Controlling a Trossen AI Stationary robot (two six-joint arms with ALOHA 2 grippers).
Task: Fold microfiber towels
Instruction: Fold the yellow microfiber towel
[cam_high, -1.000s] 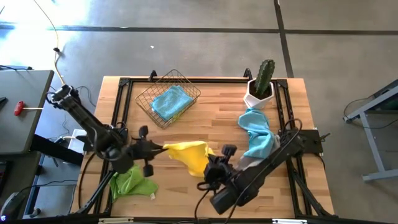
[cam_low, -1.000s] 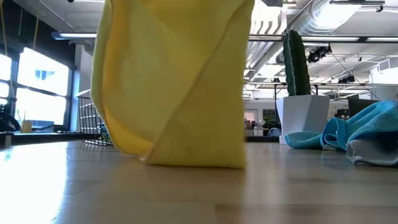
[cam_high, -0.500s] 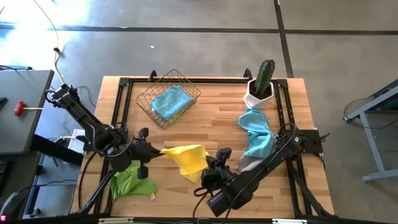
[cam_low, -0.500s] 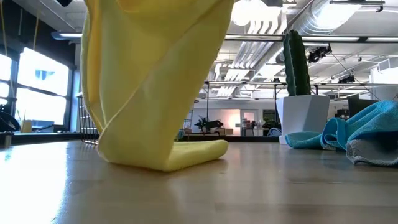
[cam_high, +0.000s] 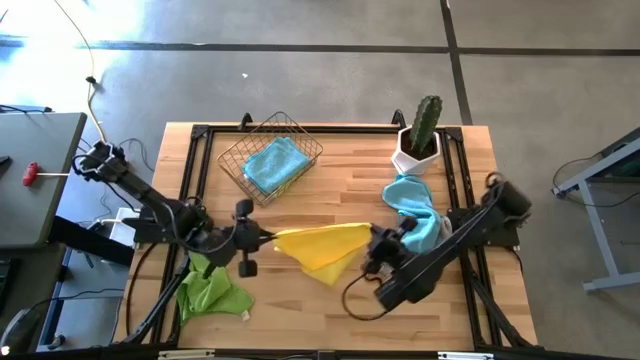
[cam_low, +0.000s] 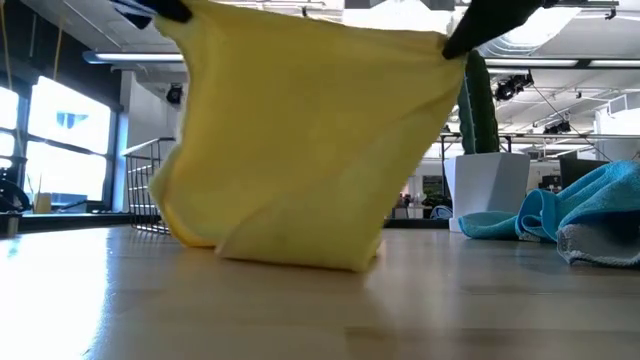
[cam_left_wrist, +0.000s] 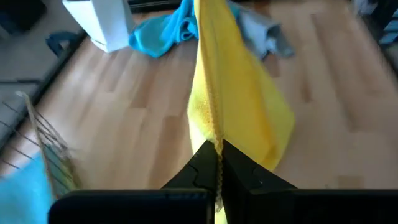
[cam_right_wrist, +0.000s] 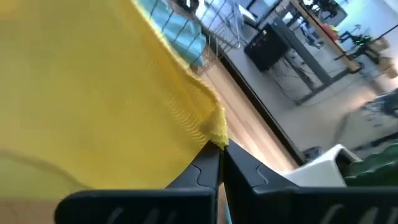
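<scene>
Left claw (cam_high: 262, 238) and right claw (cam_high: 375, 238), each clenched on a yellow towel (cam_high: 318, 248) corner, should keep the edge taut, lowering evenly toward 12 o'clock.

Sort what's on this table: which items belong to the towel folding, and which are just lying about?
Part of the job:
- yellow microfiber towel, stretched between the shut left gripper and the shut right gripper
- crumpled lime green towel
- light blue towel in the basket
- heaped light blue towel
- grey towel, mostly hidden

Lying about:
- wire basket
- potted cactus
</scene>
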